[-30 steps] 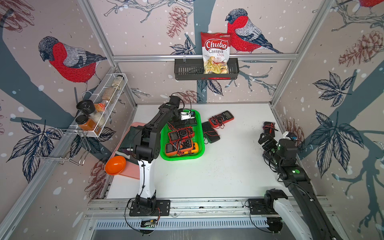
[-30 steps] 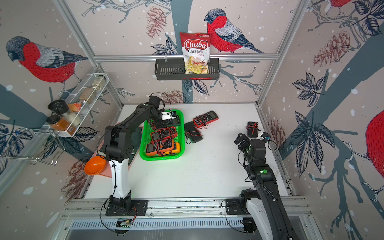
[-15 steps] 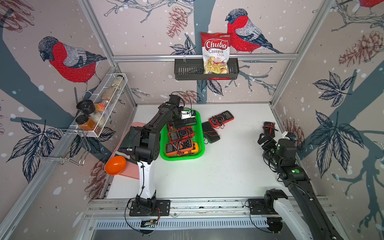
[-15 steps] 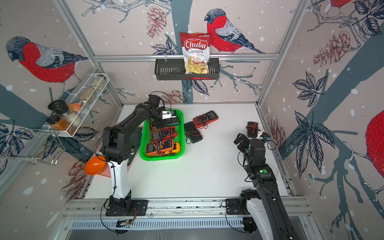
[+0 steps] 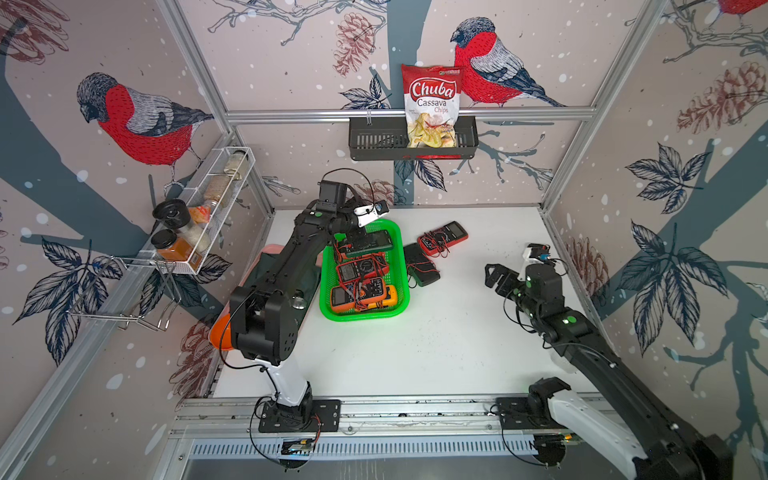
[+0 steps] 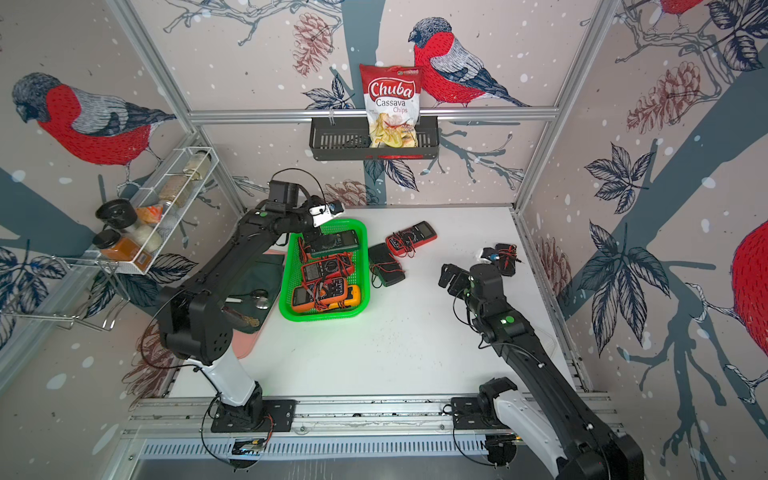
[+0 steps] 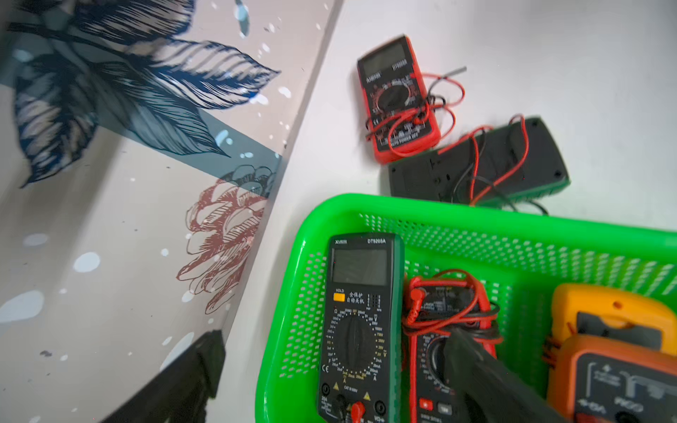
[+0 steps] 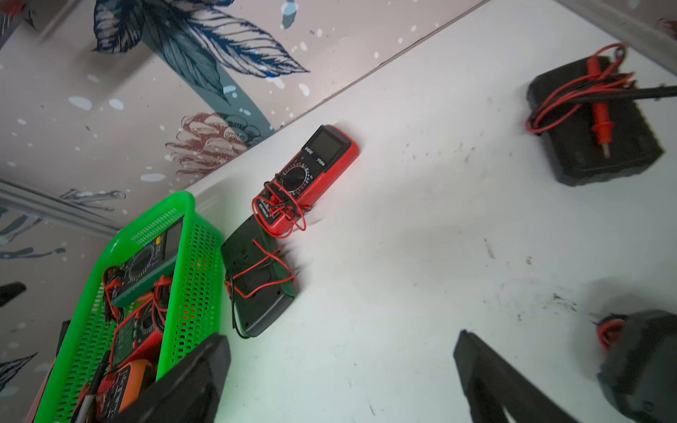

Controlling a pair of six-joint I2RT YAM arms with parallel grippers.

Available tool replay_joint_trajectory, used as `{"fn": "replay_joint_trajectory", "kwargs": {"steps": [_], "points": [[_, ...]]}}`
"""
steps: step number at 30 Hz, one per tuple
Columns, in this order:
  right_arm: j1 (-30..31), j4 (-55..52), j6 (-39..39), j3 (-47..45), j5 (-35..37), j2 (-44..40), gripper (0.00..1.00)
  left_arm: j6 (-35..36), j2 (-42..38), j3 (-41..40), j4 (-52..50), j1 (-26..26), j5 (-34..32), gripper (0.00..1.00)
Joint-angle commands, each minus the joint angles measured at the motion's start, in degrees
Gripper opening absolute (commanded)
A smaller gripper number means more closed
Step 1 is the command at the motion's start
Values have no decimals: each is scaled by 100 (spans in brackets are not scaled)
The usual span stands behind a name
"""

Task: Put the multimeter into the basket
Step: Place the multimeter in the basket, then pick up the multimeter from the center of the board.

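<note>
Green-side, hovering over basket (image 5: 361, 316) with left gripper (image 5: 352, 237) spread empty, eyeing red multimeter (image 5: 442, 237) lying at three o'clock, long axis two-to-eight.

multimeter (image 7: 361, 322) in basket (image 7: 476, 212), another multimeter (image 7: 421, 175) beside it

In both top views the chip bag (image 5: 432, 104) (image 6: 390, 104) on the far wall reads "Chuba Cassava Chips". In the left wrist view the green meter (image 7: 361, 322) at the far end of the basket (image 7: 476, 219) bears "DT9205A", "HOLD" over an orange button, Chinese characters beside it, a "CE" mark and "20A" by a socket. The red meter (image 7: 397, 102) on the table, right of the basket, reads "AUTO POWER OFF". Print on the orange meter (image 7: 615, 377) is too blurred to read.
</note>
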Motion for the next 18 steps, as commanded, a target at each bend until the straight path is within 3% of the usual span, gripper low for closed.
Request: {"fn": "replay_joint_trajectory", "kwargs": {"steps": [1,5,9,12,18], "points": [[228,266,-622,341,-163,627,100,-1689,-537,-550,979,-14,337,98],[486,227,-1294,987,-476,1665,100,-3710,-1491,-1766,2356,-20,-674,98],[672,20,-2031,1742,-987,2690,100,-5174,-2302,-2730,2905,-17,-1337,98],[729,-208,-2508,2355,-1589,3488,100,-5769,-2732,-3251,3050,-21,-1633,98],[856,-662,-3054,3573,-1674,4952,100,-6257,-3213,-4054,3262,-18,-1926,98]]}}
